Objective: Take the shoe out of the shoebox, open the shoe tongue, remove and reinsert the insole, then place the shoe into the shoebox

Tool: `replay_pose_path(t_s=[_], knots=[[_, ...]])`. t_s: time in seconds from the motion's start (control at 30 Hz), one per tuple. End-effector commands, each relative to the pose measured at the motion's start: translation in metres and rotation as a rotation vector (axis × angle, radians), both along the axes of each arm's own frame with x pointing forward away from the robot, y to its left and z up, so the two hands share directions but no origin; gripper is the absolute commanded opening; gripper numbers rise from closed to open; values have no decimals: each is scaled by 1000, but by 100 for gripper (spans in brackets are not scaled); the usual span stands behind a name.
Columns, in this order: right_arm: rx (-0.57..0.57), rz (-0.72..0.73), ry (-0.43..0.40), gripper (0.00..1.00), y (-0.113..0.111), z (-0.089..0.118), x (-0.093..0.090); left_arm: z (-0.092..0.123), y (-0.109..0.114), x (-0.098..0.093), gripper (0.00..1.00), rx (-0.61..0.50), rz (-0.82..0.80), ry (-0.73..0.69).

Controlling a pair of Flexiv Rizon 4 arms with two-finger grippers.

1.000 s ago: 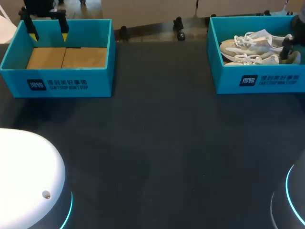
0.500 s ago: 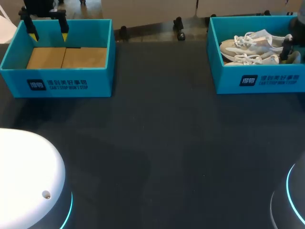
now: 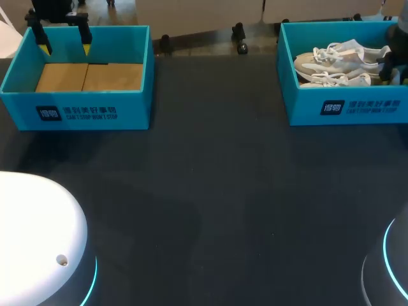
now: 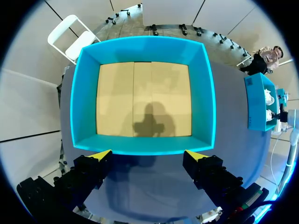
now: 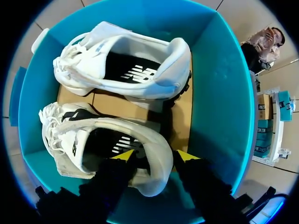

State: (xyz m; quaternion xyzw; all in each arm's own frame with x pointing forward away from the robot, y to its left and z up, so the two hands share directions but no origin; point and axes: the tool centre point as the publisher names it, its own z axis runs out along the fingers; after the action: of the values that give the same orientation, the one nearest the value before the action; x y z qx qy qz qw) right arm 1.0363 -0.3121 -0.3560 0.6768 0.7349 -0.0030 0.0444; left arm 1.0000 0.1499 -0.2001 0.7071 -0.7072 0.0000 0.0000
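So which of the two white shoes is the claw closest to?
The shoe whose heel sits between the tips of the right claw; the other shoe lies beyond it.

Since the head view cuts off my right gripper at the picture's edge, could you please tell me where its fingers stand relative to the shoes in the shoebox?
Observer: The right gripper is open and straddles the heel of the nearer white sneaker, with one tip inside the opening and one outside.
Operator: Thank you. Is its insole in place?
Observer: Yes, a black insole lies inside it.
Operator: Is the other sneaker in the gripper's way?
Observer: No. The other sneaker lies beyond the nearer one, and the cardboard floor of the shoebox shows between their heels.
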Motion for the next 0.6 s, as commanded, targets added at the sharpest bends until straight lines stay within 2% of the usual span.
replay_pose_path(t_s=[0.03, 0.17, 0.27, 0.6], knots=[[-6, -5, -2, 100, -1, -1, -2, 0, 0, 0, 100, 0, 0, 0], [-9, -12, -1, 100, -4, -1, -1, 0, 0, 0, 100, 0, 0, 0], [-9, -14, -1, 93, -5, -1, -1, 0, 0, 0, 100, 0, 0, 0], [5, -14, 26, 90, -4, -14, -1, 0, 0, 0, 100, 0, 0, 0]])
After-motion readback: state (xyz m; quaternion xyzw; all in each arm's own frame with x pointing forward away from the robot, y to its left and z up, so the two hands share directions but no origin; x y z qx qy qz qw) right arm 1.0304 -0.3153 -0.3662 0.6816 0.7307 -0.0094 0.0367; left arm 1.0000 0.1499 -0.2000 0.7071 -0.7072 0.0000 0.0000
